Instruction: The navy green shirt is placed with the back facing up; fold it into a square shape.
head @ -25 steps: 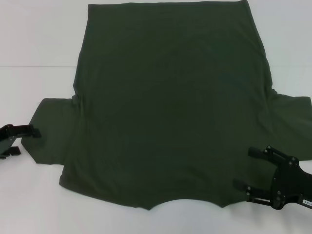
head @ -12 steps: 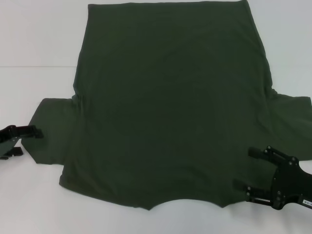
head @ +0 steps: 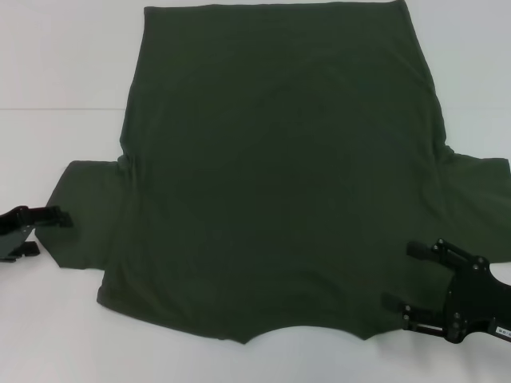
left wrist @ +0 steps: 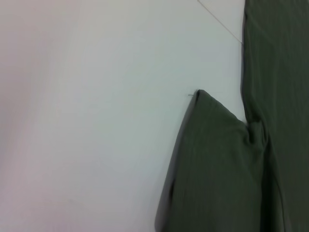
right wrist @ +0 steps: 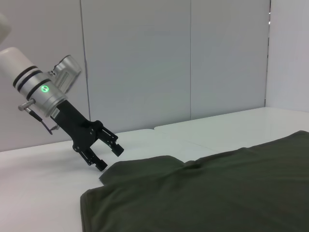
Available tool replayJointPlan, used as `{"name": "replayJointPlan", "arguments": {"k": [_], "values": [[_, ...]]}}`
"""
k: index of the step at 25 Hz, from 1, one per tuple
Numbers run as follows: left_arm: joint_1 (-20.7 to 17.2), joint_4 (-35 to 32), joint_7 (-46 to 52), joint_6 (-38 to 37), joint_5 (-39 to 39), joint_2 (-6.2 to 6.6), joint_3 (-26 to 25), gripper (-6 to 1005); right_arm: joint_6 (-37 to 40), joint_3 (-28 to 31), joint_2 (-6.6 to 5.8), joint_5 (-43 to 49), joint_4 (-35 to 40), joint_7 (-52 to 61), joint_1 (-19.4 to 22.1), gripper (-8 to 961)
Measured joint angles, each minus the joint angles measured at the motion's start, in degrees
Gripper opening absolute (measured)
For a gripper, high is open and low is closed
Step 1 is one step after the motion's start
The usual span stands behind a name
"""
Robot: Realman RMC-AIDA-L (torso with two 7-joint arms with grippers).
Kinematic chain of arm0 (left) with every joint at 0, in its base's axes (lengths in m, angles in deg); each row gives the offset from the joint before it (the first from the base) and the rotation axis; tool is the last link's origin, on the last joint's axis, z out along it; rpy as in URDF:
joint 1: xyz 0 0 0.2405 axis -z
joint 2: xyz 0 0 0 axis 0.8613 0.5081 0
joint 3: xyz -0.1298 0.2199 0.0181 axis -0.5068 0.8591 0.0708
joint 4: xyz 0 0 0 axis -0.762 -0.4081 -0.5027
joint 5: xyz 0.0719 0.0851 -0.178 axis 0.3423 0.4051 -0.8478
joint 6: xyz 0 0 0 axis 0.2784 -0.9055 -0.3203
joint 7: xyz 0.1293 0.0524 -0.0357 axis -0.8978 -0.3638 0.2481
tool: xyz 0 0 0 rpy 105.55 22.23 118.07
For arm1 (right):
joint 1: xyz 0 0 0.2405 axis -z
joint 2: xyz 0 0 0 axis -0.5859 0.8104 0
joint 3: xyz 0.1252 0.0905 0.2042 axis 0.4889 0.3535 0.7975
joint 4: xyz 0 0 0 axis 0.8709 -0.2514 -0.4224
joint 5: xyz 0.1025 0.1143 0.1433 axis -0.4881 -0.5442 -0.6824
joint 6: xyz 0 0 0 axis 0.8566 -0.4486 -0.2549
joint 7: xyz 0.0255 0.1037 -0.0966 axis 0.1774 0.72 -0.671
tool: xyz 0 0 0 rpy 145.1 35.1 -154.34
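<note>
While the navy green shirt (head: 275, 171) lies flat, back up, across the table (head: 48, 64), the left gripper (head: 44, 231), jaws wide, sits at 9 o'clock beside the sleeve; the right gripper (head: 399, 275), also wide, rests at 5 o'clock. Closing short risks missing the sleeve edge or pinching one layer.

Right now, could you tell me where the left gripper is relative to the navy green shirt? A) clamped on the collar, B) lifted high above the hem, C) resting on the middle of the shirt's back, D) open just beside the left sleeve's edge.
D: the left gripper stands open just off the sleeve edge of the navy green shirt, not gripping cloth.
</note>
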Motion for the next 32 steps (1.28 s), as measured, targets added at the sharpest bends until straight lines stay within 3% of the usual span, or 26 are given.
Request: {"name": "replayJointPlan", "arguments": {"k": [32], "values": [[1.7,1.4,-1.1,0.7,-0.4,-1.12,0.0,805,-0.1,0.0,0.08,0.0,-0.1,0.0,0.0,947]]}}
